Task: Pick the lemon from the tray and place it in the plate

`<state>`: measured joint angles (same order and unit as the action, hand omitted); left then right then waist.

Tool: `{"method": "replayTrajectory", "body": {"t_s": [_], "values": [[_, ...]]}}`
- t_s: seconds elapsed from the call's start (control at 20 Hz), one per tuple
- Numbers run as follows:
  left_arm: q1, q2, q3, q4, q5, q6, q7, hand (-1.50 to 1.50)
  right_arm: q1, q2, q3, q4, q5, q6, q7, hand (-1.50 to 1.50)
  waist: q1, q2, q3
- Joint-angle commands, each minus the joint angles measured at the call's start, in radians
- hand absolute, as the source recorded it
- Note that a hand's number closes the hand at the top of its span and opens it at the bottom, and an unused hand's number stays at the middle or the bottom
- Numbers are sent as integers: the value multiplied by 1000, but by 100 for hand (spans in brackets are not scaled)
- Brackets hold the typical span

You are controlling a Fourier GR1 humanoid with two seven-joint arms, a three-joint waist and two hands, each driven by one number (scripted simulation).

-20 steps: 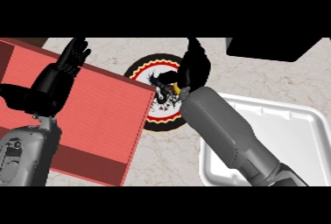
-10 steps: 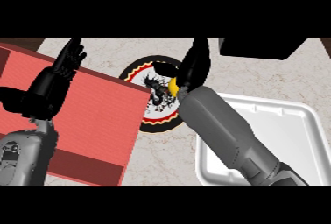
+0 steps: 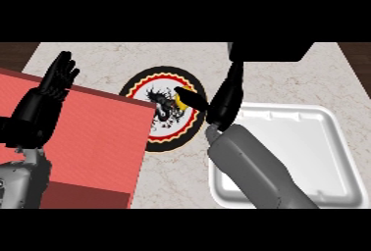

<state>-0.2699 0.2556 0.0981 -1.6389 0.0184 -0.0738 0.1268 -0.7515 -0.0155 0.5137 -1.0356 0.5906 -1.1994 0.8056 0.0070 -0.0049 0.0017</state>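
lemon [image 3: 193,93]: one, released, on the right part of the plate, behind the right thumb
right hand [image 3: 223,103]: one, open, fingers straight, right of the lemon
left hand [image 3: 47,98]: one, fingers straight, upright at 9 o'clock
plate [image 3: 139,83]: one, centre
tray [image 3: 319,147]: one, white, 4 o'clock
red board [image 3: 87,142]: one, 8 o'clock

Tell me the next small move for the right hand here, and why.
Probably draw the open right hand away from the lemon. The lemon, released behind the thumb, is on the right part of the plate, away from the white tray. The left hand rests open at the left.
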Motion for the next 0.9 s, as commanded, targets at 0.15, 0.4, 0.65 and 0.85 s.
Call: {"method": "replayTrajectory", "body": {"t_s": [0.15, 0.4, 0.65, 0.85], "values": [[12, 0, 17, 2, 2, 0, 28, 0, 349, -34, 75, -354, 154, 18, 16, -150, -30, -3, -2], [4, -21, 15, 73, -17, -1, -45, 0, 526, -117, 49, -579, 214, 114, 25, -150, -21, 1, -2], [-24, 19, 56, 115, 11, -48, -68, 0, 686, -223, 109, -702, 148, 89, -60, -150, -15, 5, -2], [-14, 17, 48, 22, 11, -40, 17, 0, 723, -167, 75, -685, 273, 140, -54, -150, -10, 4, -2]]}}
